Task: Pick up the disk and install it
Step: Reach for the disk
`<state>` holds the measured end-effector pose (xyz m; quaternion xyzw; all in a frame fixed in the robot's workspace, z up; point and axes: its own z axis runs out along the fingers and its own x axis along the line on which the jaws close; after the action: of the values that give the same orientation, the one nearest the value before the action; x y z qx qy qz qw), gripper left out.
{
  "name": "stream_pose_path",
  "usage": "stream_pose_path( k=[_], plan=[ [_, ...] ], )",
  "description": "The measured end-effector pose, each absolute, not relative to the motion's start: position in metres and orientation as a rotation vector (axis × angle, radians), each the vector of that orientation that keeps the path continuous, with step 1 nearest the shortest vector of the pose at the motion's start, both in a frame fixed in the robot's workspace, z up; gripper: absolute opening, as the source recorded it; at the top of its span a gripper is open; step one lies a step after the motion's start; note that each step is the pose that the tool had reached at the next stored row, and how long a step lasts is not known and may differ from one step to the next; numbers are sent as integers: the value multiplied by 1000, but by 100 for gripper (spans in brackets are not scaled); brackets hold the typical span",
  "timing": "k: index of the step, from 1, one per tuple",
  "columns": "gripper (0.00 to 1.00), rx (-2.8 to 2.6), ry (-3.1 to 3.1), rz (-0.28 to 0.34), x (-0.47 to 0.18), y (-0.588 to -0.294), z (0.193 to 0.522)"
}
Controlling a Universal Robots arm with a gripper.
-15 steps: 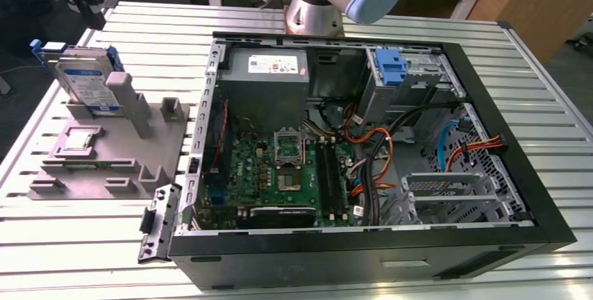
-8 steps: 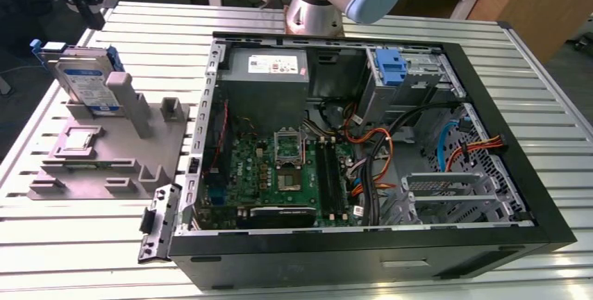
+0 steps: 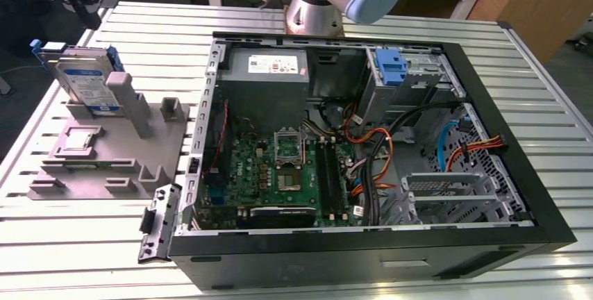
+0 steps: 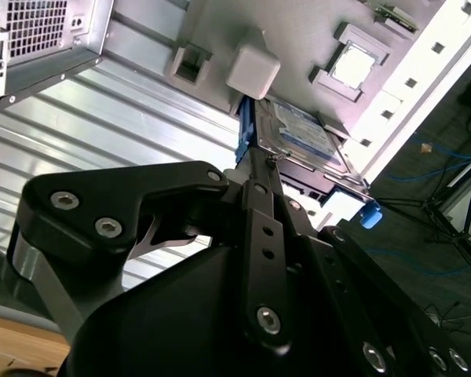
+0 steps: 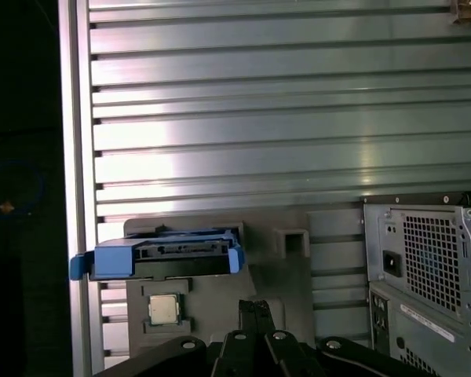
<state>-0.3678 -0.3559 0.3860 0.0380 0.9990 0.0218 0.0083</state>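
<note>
The disk (image 3: 88,81) stands on edge in the grey plastic stand (image 3: 111,154) at the exterior view's left, its white-and-blue label facing out and its blue carrier frame along the edges. In the first wrist view the disk (image 5: 161,259) appears from above as a blue-framed bar in the stand (image 5: 282,267). My gripper (image 5: 255,306) hangs well above the stand, fingers shut together with nothing between them. In the second wrist view the gripper (image 4: 265,161) lines up in front of the disk (image 4: 302,129), apart from it.
An open computer case (image 3: 371,244) lies on the slatted metal table (image 3: 519,57), with a power-supply box (image 3: 269,64), motherboard, cables and a metal drive cage (image 3: 445,192) inside. A small square chip (image 5: 163,309) rests on the stand. The arm's base (image 3: 320,8) rises behind the case.
</note>
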Motion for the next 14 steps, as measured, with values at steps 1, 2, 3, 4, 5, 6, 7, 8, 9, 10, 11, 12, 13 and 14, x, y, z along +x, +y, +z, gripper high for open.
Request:
stream_pose_path(
  k=[1,2,3,4,5,6,7,8,9,10,11,12,13,14],
  plan=[
    [10,119,3122,68,-370,-356,386],
    [10,119,3122,68,-373,-355,386],
    [10,119,3122,68,-375,-355,386],
    [10,120,3123,68,-378,-355,386],
    [10,120,3123,68,-381,-355,386],
    [10,120,3123,68,-384,-354,386],
    [10,121,3124,68,-387,-354,386],
    [10,121,3124,68,-390,-353,386],
    [10,121,3125,68,-393,-353,385],
    [10,121,3126,68,-395,-353,385],
    [10,121,3127,68,-397,-352,385],
    [10,121,3129,68,-399,-351,385],
    [10,122,3130,68,-401,-350,384],
    [10,122,3132,68,-403,-348,384]
  ],
)
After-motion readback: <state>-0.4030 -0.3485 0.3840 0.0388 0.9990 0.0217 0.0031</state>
